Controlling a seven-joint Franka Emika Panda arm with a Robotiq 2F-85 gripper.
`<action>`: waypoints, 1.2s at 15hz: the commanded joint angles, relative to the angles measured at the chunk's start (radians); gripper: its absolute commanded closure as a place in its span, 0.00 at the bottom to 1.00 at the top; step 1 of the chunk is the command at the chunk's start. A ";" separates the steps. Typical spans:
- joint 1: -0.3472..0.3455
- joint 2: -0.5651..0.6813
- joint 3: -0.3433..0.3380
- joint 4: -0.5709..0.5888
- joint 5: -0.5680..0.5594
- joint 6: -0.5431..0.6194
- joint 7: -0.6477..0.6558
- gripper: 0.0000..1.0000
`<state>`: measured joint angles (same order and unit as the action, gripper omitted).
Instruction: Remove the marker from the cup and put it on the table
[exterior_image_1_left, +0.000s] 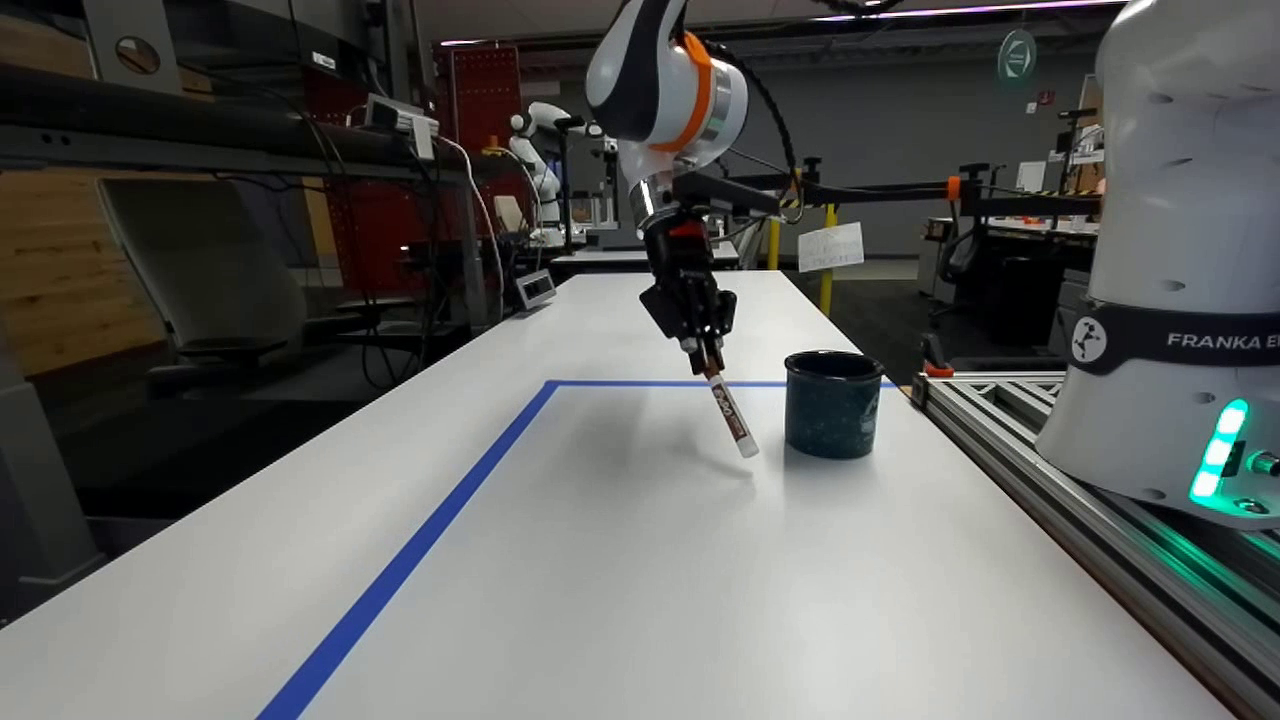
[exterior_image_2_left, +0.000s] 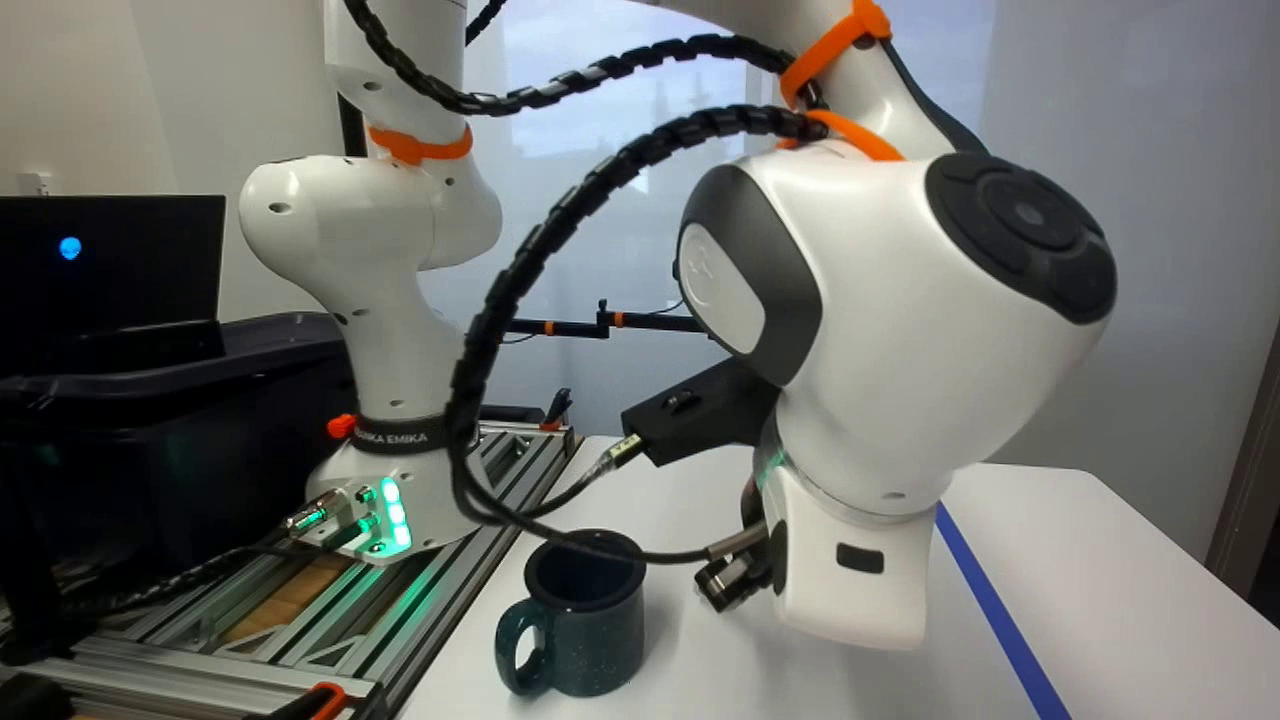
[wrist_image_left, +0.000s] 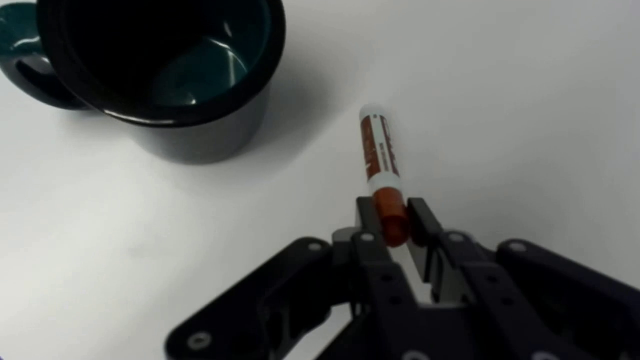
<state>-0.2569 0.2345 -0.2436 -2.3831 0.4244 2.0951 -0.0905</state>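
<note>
My black, two-fingered gripper (wrist_image_left: 392, 217) holds a slim plastic marker (exterior_image_1_left: 731, 415), red-brown and white, with my dark pads (wrist_image_left: 422, 217) drawn narrow on either side of its red-brown cap (wrist_image_left: 390, 212). The marker is outside the short, dark teal-blue, speckled cylinder of a cup (exterior_image_1_left: 832, 408), which looks like enamelled metal. It hangs just beside the cup, on the side away from the cup's handle (wrist_image_left: 22, 35), without touching it. The marker is tilted: cap uppermost in my grip, white end (exterior_image_1_left: 746, 446) slanting down toward the foot of the cup. In an exterior view that end seems to clear the flat white tabletop (exterior_image_1_left: 650, 560) narrowly.

I expect the marker to be light, stiff and hard to break, though its smooth round surface could swivel or slip between my pads. The middle of the barrel (wrist_image_left: 381, 145) would be the steadiest place to take hold; at the cap, a hard knock on the tabletop could pivot the barrel, or a sideways tug could work the cap loose. For the set-down this grip should serve: lower gently beside the cup, lay the barrel over away from it, then let go; being round, it may roll.
</note>
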 joint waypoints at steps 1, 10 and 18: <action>0.009 0.073 0.016 0.047 -0.054 0.033 0.064 0.95; 0.096 0.084 0.046 -0.036 -0.259 0.387 0.157 0.95; 0.120 0.050 0.090 -0.139 -0.278 0.564 0.141 0.41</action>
<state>-0.1415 0.3314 -0.1619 -2.4682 0.1700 2.6135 0.0411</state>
